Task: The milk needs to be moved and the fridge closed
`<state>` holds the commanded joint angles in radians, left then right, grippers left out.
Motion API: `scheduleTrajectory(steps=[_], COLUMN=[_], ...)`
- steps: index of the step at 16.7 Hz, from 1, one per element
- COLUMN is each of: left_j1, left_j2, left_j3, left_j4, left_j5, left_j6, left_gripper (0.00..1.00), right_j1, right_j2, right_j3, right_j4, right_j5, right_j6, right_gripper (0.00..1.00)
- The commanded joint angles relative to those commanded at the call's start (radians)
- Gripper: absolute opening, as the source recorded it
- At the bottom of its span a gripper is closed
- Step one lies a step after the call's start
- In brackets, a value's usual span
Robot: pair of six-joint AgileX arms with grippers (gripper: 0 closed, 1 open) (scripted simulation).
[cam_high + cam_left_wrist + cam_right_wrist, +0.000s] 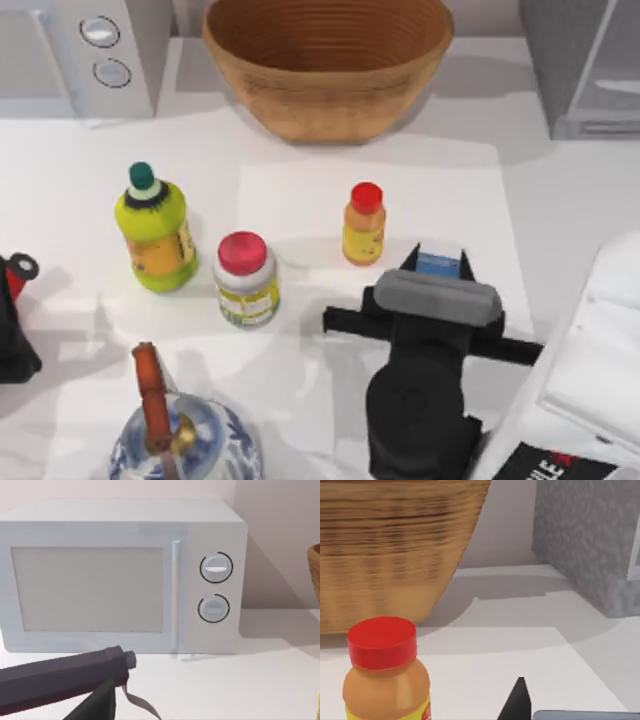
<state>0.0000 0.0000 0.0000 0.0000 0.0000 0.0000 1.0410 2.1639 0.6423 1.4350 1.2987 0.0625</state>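
Right of the orange bottle [363,223], right claw [438,268] straddling boxy blue-topped milk [438,263], grip perhaps unclosed, cannot tell.

Bright even light; soft shadows fall on table [560,200]; basket [385,545] perhaps slightly blurred up close

Top view looks down at a slant on the table [330,215], basket [327,62] at its far edge; left wrist view sits low, close, facing the microwave [120,575] front; right wrist view sits low, facing the basket [395,550] and fridge [585,540]; both shared with the top view.
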Motion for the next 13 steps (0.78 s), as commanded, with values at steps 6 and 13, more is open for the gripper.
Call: scheduleTrajectory(steps=[6,13], left_j1=[0.000,0.000], left_j2=[0.000,0.000], left_j3=[0.000,0.000], left_j4=[0.000,0.000], left_j5=[0.000,0.000], left_j6=[0.000,0.000], left_gripper=[1.00,1.00], right_j1=[-0.352,-0.845], right_j2=[-0.229,-0.519], right_j3=[-0.078,-0.175], right_j4=[-0.101,-0.226], right_j5=[-0.447,-1.072], right_j6=[-0.006,-0.028], right_gripper=[0.00,0.00])
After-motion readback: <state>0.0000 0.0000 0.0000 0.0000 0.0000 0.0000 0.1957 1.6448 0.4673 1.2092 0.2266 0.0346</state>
